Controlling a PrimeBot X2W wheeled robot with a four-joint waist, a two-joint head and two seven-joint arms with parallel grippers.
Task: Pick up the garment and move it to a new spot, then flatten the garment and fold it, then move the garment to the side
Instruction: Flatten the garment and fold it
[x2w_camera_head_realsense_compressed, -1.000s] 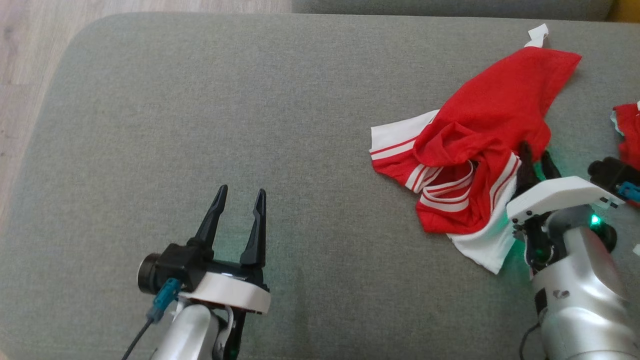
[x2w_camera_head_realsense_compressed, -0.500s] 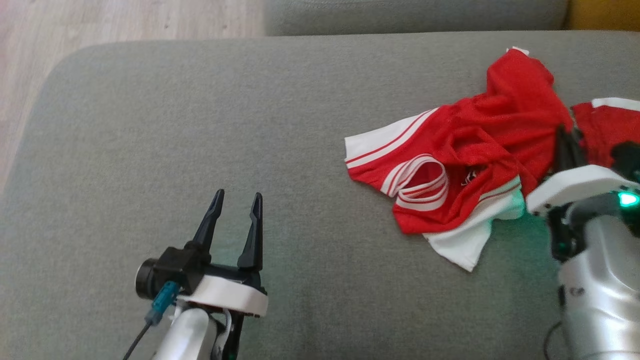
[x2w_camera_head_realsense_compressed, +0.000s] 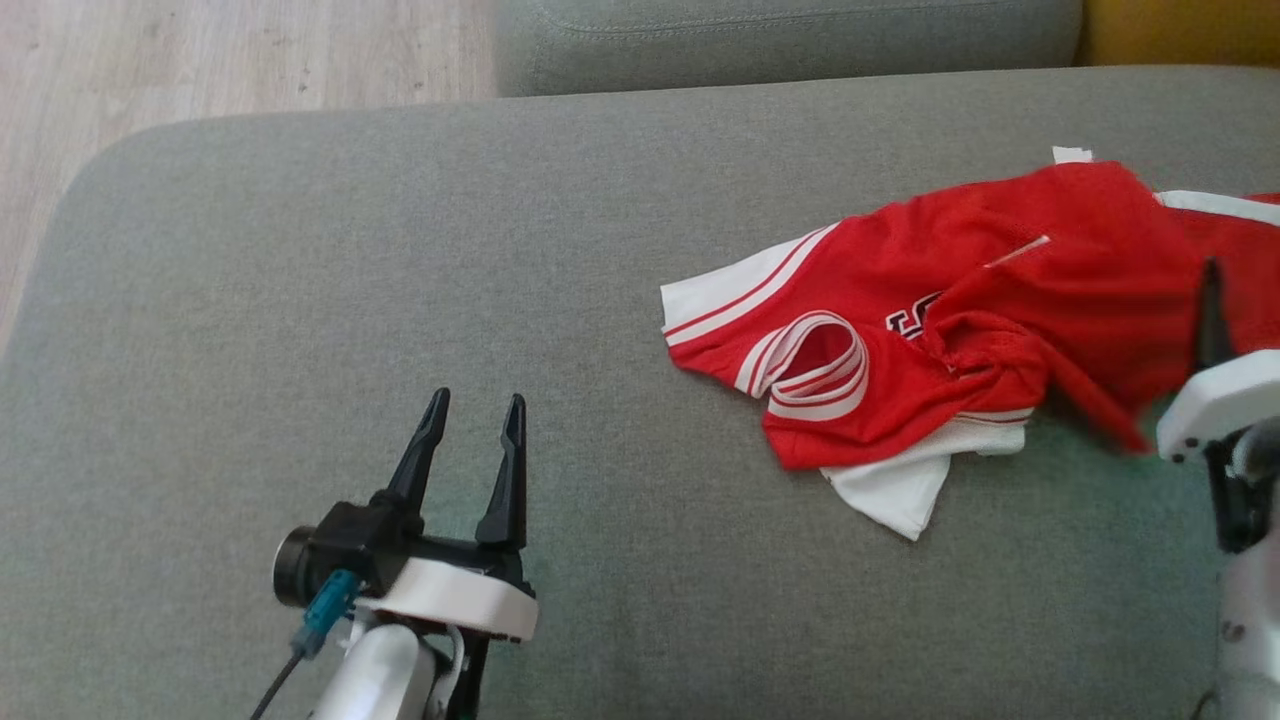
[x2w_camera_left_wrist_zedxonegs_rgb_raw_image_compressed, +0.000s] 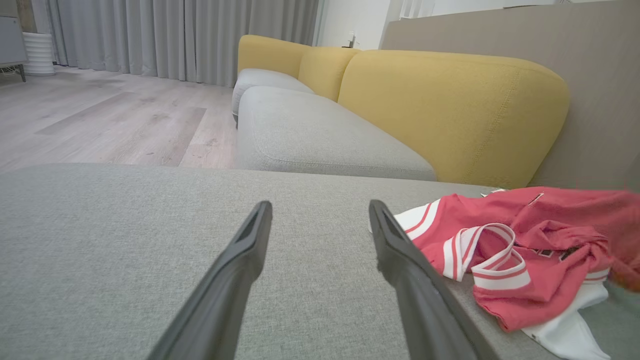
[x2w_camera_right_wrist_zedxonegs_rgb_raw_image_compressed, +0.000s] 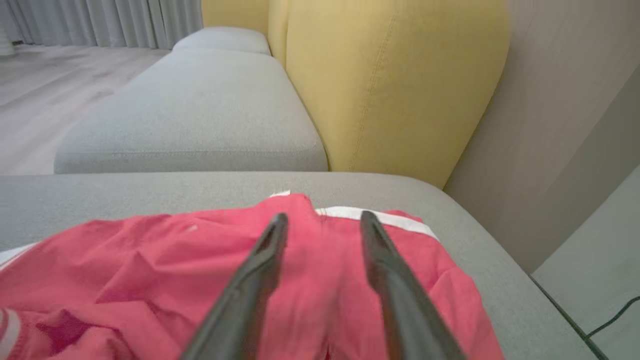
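Red mesh jersey (x2w_camera_head_realsense_compressed: 1000, 300), white-striped trim, crumpled on grey woven cushion (x2w_camera_head_realsense_compressed: 400, 250)

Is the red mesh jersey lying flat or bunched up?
Bunched up: the red mesh jersey lies in folds on the grey cushion, one striped armhole looped upward.

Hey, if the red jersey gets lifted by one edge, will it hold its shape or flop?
The jersey will probably flop and hang; it already lies bunched in soft folds. It looks thin, so likely light for its size. Pushed across the grey cushion, whose surface looks woven, it would likely wrinkle rather than slide whole.
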